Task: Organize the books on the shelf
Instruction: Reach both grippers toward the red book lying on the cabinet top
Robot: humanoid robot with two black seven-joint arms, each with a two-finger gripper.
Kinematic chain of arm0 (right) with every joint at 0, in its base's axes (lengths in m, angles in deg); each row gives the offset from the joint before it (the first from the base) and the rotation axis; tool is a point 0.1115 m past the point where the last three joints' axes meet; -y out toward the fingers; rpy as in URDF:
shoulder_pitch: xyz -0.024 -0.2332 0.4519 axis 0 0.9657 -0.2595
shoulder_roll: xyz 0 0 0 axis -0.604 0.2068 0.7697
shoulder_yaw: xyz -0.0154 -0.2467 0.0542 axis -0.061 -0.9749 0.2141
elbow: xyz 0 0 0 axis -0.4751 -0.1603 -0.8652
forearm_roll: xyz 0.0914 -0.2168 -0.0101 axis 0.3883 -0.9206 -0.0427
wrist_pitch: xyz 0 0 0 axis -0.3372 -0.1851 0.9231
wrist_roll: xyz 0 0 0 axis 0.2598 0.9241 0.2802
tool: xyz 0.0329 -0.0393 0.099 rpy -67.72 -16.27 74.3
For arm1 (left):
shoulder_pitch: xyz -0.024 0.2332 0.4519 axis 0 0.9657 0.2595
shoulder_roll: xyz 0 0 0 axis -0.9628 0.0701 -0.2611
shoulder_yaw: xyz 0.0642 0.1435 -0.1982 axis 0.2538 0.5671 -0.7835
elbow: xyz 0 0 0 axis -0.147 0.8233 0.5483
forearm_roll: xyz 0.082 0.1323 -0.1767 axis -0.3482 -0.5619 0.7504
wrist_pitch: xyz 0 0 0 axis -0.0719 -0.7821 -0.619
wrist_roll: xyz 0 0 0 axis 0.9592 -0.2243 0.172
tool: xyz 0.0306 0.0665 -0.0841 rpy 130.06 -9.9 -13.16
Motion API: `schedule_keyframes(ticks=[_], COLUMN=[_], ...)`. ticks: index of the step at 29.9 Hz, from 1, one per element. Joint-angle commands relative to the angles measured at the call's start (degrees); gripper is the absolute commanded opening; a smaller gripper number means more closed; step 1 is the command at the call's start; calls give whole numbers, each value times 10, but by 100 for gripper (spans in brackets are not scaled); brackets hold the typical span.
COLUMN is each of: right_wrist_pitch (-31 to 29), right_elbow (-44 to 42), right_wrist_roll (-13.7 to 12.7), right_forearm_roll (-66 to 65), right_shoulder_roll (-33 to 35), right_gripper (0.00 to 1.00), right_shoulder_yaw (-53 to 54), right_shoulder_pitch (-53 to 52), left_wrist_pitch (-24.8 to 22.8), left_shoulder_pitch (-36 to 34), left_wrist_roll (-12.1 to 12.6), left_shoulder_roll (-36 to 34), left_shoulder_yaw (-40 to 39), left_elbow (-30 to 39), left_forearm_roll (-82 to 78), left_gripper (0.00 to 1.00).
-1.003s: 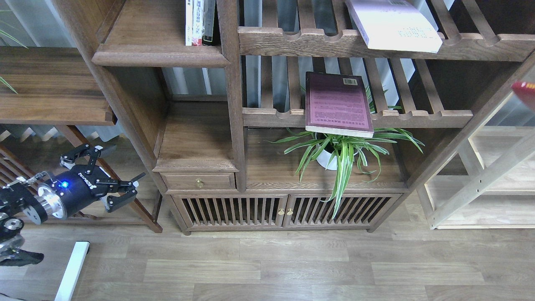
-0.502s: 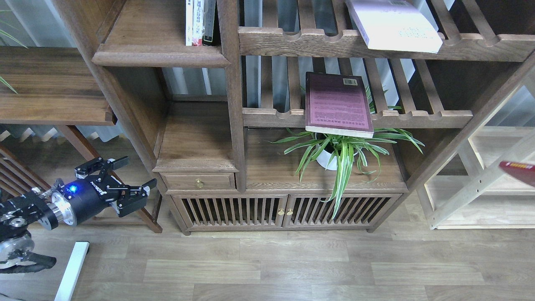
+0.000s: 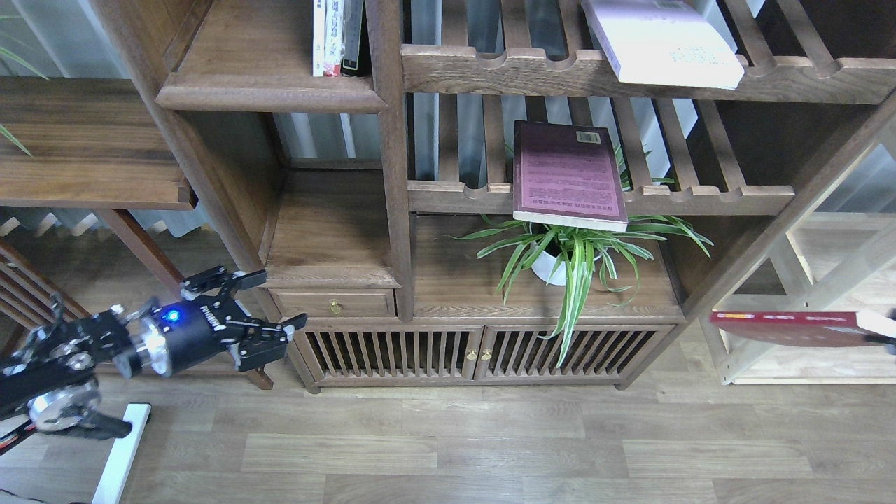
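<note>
The shelf (image 3: 269,94) is the solid dark board at top left, where a few books (image 3: 337,35) stand upright at its right end. A pale white-lavender book (image 3: 665,42) lies on the upper slatted rack. On the middle rack a maroon-purple book (image 3: 567,175) overhangs the front rail. A red book (image 3: 791,327) hangs flat in the air at the right edge. Only a dark sliver of my right gripper (image 3: 887,339) shows at its end. My left gripper (image 3: 276,301) is open and empty, low at the left near the small drawer (image 3: 332,304).
A spider plant in a white pot (image 3: 553,269) stands under the maroon-purple book. Below is a cabinet with slatted doors (image 3: 476,350). A pale light-wood unit (image 3: 805,294) is at the right, a dark side table (image 3: 84,140) at the left, and a white bar (image 3: 119,455) lies on the floor.
My left gripper has moved right and slightly down toward the cabinet, still open. The red book has dropped along the right edge and come further into view, now lying flat.
</note>
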Motion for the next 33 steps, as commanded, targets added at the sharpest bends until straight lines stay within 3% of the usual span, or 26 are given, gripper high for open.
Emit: schedule_keyframes(ticks=[1,7,15,23,33], right_wrist_pitch=[-1,-4,-4,0,0], right_elbow=[0,0,-2,-17,-33], right_wrist_roll=[0,0,0,0,0], right_forearm_roll=[1,7,75,95,94], right_shoulder_roll=[-34,-100,-200,-295,-358], right_gripper=[3,3,3,3,3], right_shoulder_yaw=[0,1,5,6,-3], right_shoulder_pitch=[0,9,9,14,21], left_wrist_pitch=[0,-12,-13,-19,-37], left_shoulder_pitch=[-28,-81,-87,-97,-152], left_wrist_roll=[17,32,66,77,103], left_shoulder_roll=[37,108,200,236,265], left_shoulder_yaw=[21,78,88,120,155], left_elbow=[-20,-78,-141,-182,-184], left_forearm_roll=[-6,-6,-6,-2,0], left_gripper=[98,98,98,98,98])
